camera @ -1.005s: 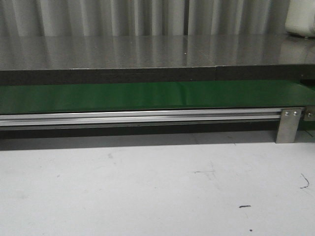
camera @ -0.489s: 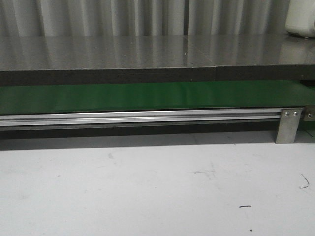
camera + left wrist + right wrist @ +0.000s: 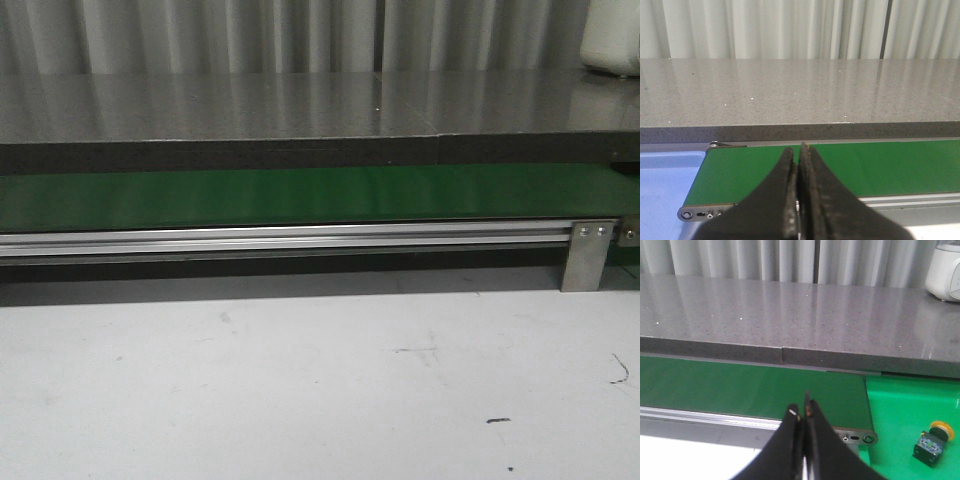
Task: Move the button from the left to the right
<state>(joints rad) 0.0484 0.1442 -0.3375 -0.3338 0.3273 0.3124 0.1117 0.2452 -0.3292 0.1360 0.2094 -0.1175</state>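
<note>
button [image 3: 933, 441]: lying tipped on the bright green surface just past the conveyor belt [image 3: 755, 390] end, likely already on the right.
left gripper [image 3: 799, 160]: fingers pressing together, holding nothing.
right gripper [image 3: 803, 412]: fingers pressing together, idling, empty.

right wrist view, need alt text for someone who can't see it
A small button with an orange-yellow cap and black body lies on a bright green surface just past the end of a dark green conveyor belt. The right claw, shut and empty, points at the belt; a grey stone counter runs behind.
</note>
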